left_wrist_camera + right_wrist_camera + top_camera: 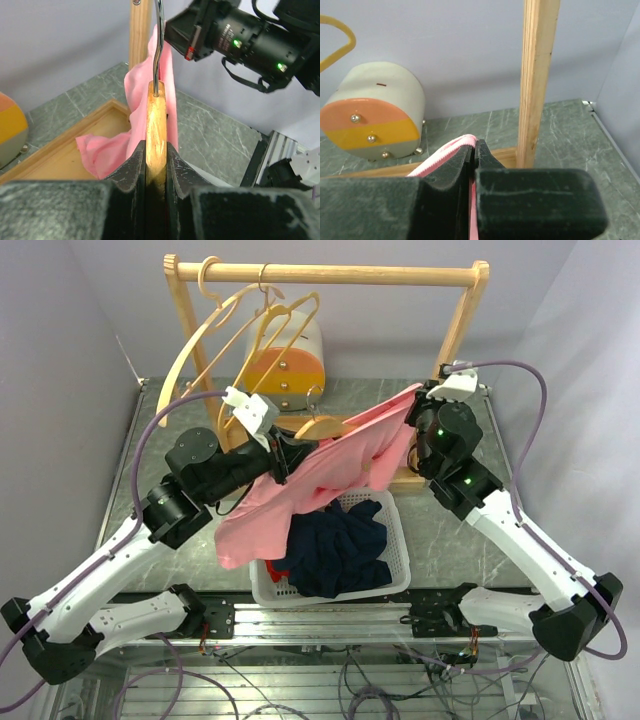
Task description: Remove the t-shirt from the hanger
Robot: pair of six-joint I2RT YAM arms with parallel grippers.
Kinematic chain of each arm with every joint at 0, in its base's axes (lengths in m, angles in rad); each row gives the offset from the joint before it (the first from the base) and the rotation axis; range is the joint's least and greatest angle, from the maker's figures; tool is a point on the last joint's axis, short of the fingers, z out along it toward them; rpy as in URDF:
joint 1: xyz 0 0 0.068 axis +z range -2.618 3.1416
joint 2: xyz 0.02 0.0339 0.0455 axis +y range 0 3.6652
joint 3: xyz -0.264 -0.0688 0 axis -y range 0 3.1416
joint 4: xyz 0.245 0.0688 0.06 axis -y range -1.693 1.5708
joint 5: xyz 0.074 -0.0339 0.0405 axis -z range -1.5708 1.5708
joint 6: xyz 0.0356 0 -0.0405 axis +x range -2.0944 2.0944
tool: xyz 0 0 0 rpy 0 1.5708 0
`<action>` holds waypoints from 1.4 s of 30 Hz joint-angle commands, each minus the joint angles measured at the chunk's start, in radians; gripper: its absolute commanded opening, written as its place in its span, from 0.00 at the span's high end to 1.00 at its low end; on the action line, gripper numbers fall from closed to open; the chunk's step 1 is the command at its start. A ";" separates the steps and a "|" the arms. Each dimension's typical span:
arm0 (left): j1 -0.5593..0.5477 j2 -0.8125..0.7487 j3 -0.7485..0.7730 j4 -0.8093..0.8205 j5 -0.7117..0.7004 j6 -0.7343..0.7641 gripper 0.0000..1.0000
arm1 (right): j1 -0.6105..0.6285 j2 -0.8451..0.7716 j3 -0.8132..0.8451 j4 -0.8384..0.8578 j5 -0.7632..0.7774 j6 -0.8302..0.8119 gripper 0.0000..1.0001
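A pink t-shirt (310, 480) hangs stretched between my two grippers above the white basket (398, 540). It is still draped over a wooden hanger (325, 427) with a metal hook. My left gripper (283, 452) is shut on the wooden hanger (156, 130), with pink cloth (107, 152) on both sides of it. My right gripper (417, 410) is shut on the ribbed edge of the t-shirt (447, 152) and holds it up near the rack's right post (536, 75).
A wooden clothes rack (330, 274) stands at the back with several empty hangers (265, 325) on its rail. A white, orange and yellow cylinder (285, 365) lies behind. The basket holds dark blue clothes (340, 550). The rack's base frame (60, 155) lies on the marbled table.
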 commanded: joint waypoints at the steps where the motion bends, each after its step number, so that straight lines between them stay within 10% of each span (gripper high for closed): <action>1: -0.005 -0.093 0.035 -0.073 0.115 0.016 0.93 | -0.119 -0.009 0.009 -0.056 0.110 0.006 1.00; 25: -0.005 -0.128 0.020 -0.016 0.180 0.006 0.93 | -0.290 -0.094 -0.187 -0.217 -0.190 0.189 1.00; 33: -0.005 -0.153 0.023 -0.009 0.177 0.006 0.93 | -0.299 -0.095 -0.205 -0.261 -0.084 0.175 1.00; 42: -0.005 -0.075 0.006 0.091 0.007 -0.042 0.93 | -0.274 -0.211 -0.296 -0.176 -0.483 0.210 1.00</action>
